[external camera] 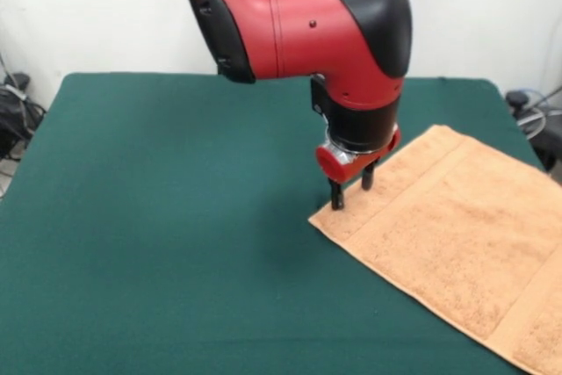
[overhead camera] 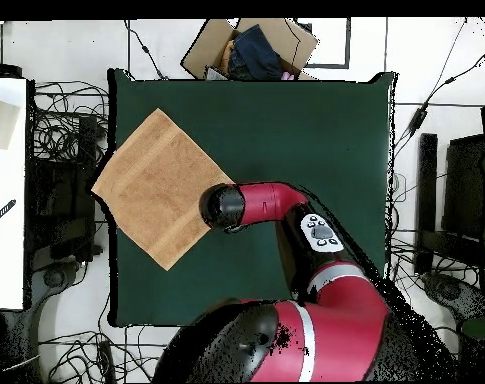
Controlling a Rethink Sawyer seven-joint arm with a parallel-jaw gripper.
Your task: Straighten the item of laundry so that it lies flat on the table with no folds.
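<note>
The peach-orange item of laundry point(external camera: 457, 226) lies spread flat on the right part of the green table point(external camera: 158, 208), and its right side runs out of the front view. From above, the item of laundry point(overhead camera: 156, 185) sits as a diamond with one corner over the edge of the table point(overhead camera: 306, 130). My gripper point(external camera: 351, 189) points straight down at the towel's left corner, open. One finger point(external camera: 336, 197) is at the hem near the corner, the other is farther along the towel's edge. Overhead, the arm's wrist point(overhead camera: 224, 207) hides the gripper.
A cardboard box point(overhead camera: 251, 48) holding something dark stands just beyond the table's top edge in the overhead view. Cables lie on the floor around the table, and a white surface point(overhead camera: 6, 190) stands at the left.
</note>
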